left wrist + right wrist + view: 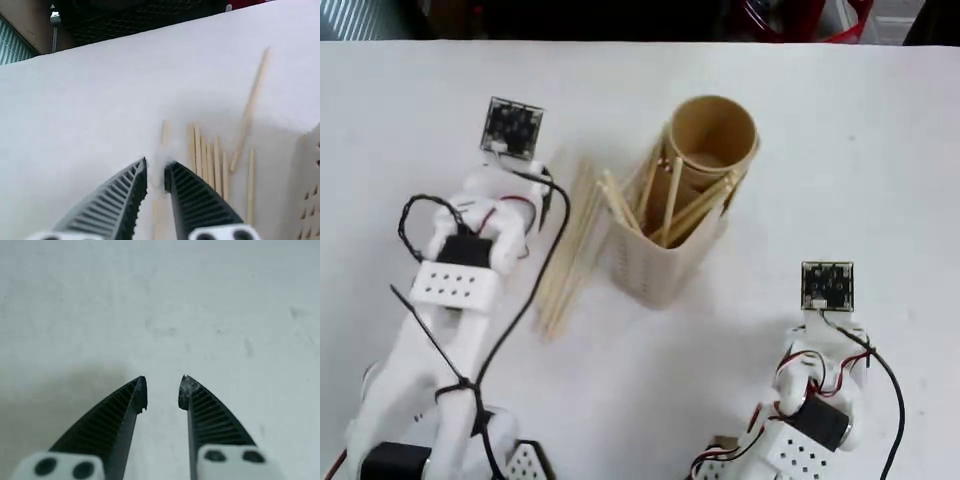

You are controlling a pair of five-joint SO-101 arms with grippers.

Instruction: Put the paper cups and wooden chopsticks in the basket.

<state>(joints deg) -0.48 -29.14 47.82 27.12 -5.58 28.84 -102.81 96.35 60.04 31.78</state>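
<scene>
Fingers first: in the left wrist view the left gripper (156, 172) is open just a slit. One chopstick (164, 134) runs lengthwise along that gap, pointing the same way as the fingers. I can't tell whether the pads touch it. Most of the other loose chopsticks (210, 160) lie side by side just to the right, parallel to it, but one lies slanted, with the basket (311, 190) wall at the right edge.

In the right wrist view the right gripper (162, 390) stands wider apart, holding nothing, over bare table (200, 300).

In the high view the loose bundle (568, 250) lies on the table between the left arm (485, 215) and the basket (655, 270), its long axis running near-left to far-right. The paper cup (712, 135) already sits in the basket's far end with several sticks beside it. The right arm (820, 390) is well apart, near-right. I judge that the left arm is the one for this pick. With the stick in line with the fingers, I wouldn't need the wrist turned before closing.
</scene>
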